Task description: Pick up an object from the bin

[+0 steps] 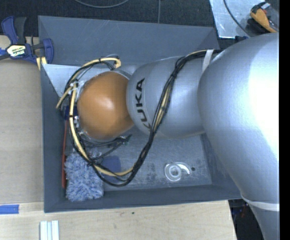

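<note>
Bin [135,39]: grey sheet metal, rectangular, matte floor with light scuffs, filling the middle of the frame.

Arm [235,114]: smooth silver-grey rounded casing, glossy, coming in from the right and covering the bin's right and centre. At its end is one orange cover [102,106], a shiny, smooth dome over the left-centre of the bin. Cables [150,134], black and yellow, run along the casing and loop round the dome. They are bundled, so I took no exact count.

Gripper [99,143]: only dark hardware shows under the lower edge of the dome, low over the left part of the bin. Whether it is open, closed or gripping something cannot be told, and neither can which thing lies directly beneath it.

Loose things counted on the floor: four, one of each.
- Cloth pad [84,178]: blue-grey, shaggy, soft pile, roughly oblong, in the lower left corner of the bin, just below the gripper. It is the nearest thing.
- Blue piece [112,163]: small, flat, dull, just right of the pad's top and partly crossed by a yellow cable.
- Red rod [63,154]: thin, straight, rigid, lying along the left wall beside the pad.
- Clear ring [174,172]: transparent plastic, round, glossy, alone at lower centre, well apart from the rest.
</note>
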Robot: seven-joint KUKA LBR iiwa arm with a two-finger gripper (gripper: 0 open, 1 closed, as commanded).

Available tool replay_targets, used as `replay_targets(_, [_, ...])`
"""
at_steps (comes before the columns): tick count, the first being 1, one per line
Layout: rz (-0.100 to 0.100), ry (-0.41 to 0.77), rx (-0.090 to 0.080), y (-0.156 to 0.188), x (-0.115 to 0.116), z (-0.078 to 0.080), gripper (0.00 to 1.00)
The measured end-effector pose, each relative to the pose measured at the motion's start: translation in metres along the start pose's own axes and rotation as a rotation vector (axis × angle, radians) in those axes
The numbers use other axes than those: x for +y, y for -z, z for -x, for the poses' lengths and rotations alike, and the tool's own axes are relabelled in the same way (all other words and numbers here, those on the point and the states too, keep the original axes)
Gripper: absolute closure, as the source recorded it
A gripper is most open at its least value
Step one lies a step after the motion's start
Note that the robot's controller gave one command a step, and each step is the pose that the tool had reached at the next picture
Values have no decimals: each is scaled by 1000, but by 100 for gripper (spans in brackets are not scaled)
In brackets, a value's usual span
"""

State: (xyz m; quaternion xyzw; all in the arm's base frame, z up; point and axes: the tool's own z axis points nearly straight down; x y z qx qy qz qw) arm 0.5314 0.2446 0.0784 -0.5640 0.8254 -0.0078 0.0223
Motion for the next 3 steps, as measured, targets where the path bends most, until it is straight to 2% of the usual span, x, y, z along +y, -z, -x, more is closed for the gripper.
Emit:
replay_targets(1, [0,-2,0,0,0,0,100])
replay_targets(2, [5,-3,4,24,0,-1,100])
replay_targets(3, [9,-2,6,64,1,0,100])
